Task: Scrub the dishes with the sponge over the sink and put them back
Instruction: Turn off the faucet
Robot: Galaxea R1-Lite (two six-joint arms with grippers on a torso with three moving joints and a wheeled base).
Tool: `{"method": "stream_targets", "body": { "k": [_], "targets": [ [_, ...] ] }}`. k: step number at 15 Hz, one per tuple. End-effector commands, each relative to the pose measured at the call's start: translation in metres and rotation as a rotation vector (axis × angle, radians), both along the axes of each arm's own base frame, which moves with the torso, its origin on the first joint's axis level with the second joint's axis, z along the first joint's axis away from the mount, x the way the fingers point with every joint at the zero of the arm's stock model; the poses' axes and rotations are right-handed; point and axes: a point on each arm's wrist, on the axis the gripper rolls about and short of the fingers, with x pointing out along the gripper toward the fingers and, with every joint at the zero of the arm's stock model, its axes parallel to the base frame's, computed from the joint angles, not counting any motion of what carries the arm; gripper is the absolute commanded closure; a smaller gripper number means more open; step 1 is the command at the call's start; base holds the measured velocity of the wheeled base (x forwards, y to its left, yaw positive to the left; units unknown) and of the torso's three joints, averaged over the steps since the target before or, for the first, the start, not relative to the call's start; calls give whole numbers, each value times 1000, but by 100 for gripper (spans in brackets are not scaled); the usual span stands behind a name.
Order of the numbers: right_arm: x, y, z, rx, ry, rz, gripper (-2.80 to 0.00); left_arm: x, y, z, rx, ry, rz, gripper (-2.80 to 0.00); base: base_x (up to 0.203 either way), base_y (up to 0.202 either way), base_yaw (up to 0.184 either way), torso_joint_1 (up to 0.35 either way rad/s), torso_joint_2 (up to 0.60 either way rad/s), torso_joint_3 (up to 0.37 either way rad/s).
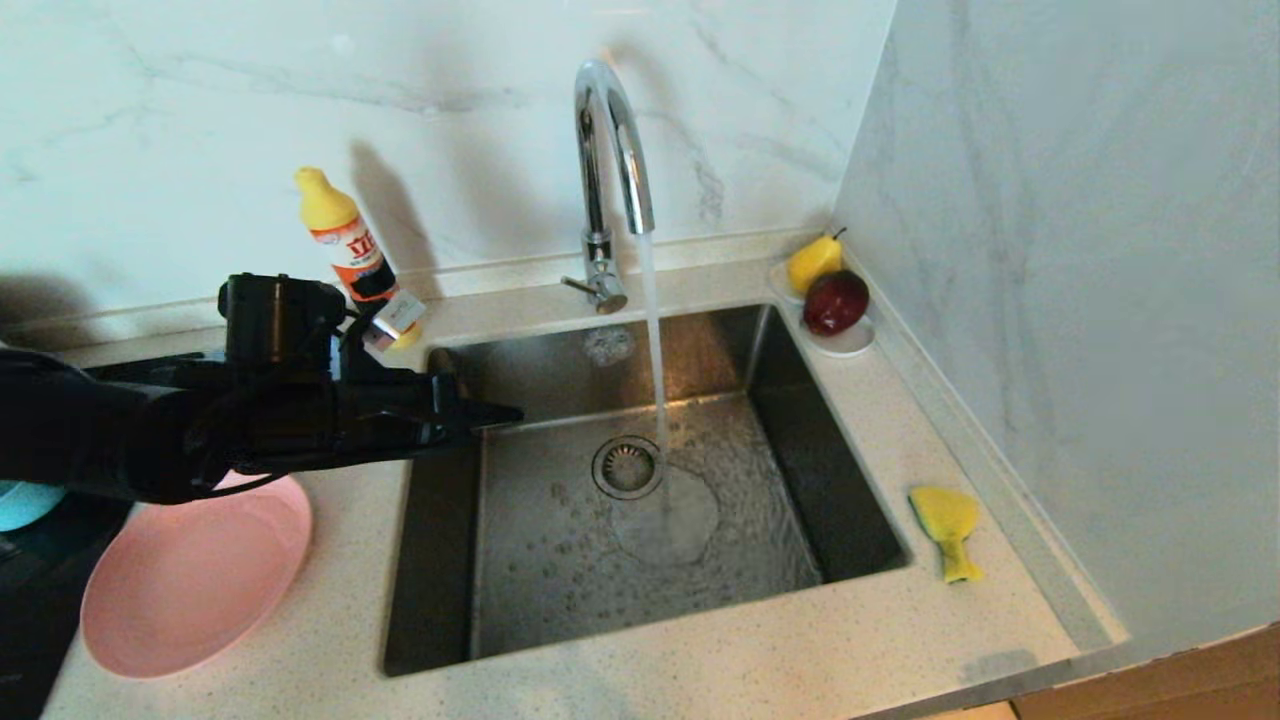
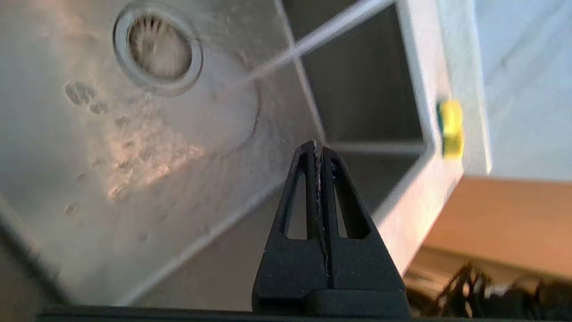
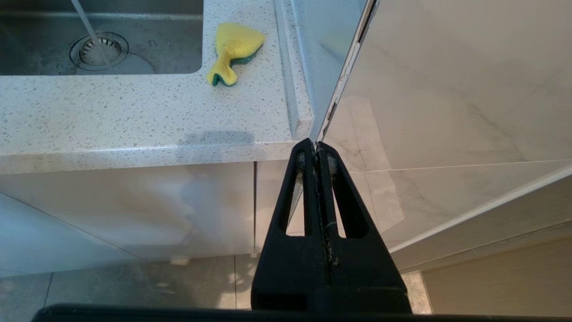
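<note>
A pink plate lies on the counter left of the sink, and a sliver of a teal bowl shows at the far left edge. The blue plate is out of view. My left gripper is shut and empty, reaching level over the sink's left rim, pointing across the basin. Water runs from the chrome tap onto the basin floor beside the drain. The bent yellow sponge lies on the counter right of the sink. My right gripper hangs shut and empty above counter height, just out past the counter's front edge, by the wall.
A yellow-capped detergent bottle stands behind my left arm. A white saucer with a yellow pear and a dark red apple sits in the back right corner. A marble wall closes the right side.
</note>
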Motion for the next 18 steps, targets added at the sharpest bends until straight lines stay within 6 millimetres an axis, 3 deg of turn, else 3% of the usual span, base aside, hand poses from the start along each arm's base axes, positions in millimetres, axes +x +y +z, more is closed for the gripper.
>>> {"method": "stream_targets", "body": {
  "k": [1, 6, 13, 18],
  "targets": [
    [0, 0, 0, -1, 2, 1, 0, 18, -3, -15, -43, -12, 14, 0, 0, 0, 0, 0, 0, 0],
    [0, 0, 0, -1, 2, 1, 0, 33, -17, -11, -139, -35, -3, 0, 0, 0, 0, 0, 0, 0],
    [0, 0, 0, -1, 2, 1, 0, 50, -22, 4, -217, -39, -2, 0, 0, 0, 0, 0, 0, 0],
    [0, 0, 0, -1, 2, 1, 0, 66, -25, 4, -290, -72, 7, 0, 0, 0, 0, 0, 0, 0]
  ]
}}
